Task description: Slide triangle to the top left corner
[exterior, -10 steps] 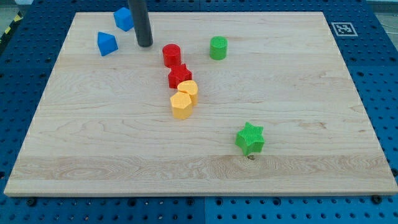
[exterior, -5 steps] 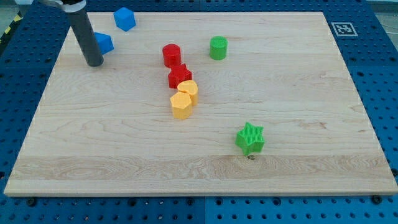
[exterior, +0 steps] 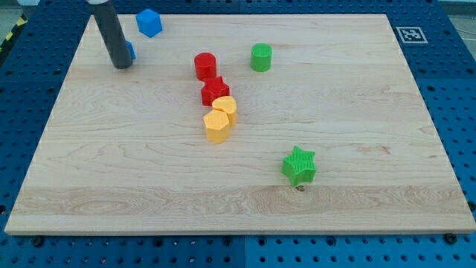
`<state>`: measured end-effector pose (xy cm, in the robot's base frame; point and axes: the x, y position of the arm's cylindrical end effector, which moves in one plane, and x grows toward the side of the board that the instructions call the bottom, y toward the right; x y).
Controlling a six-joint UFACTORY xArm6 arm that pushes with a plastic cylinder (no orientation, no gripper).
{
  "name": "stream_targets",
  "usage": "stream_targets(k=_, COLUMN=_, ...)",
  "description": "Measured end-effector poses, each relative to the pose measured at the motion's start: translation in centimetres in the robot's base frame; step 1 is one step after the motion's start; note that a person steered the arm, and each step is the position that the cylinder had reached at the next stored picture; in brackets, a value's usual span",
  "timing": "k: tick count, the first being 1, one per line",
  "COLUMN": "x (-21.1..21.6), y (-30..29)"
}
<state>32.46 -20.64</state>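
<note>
The blue triangle (exterior: 130,50) lies near the view's top left and is almost wholly hidden behind my rod; only a thin blue edge shows to the right of the rod. My tip (exterior: 122,65) rests on the board just below and in front of the triangle, touching or nearly touching it. A blue cube (exterior: 149,22) sits above and to the right of the triangle, near the board's top edge.
A red cylinder (exterior: 205,65), a red star (exterior: 215,91), a yellow heart (exterior: 225,108) and a yellow hexagon (exterior: 216,126) form a chain at the centre. A green cylinder (exterior: 261,56) is at the top middle. A green star (exterior: 299,165) is at the lower right.
My rod swung from right of the blue blocks over to the left, then moved up and right against the triangle, now covering it. The triangle has barely shifted.
</note>
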Motion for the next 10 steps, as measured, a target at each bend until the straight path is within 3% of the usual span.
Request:
stream_targets(k=4, x=-5.1, y=-0.1)
stream_targets(k=10, x=-5.6, y=-5.6)
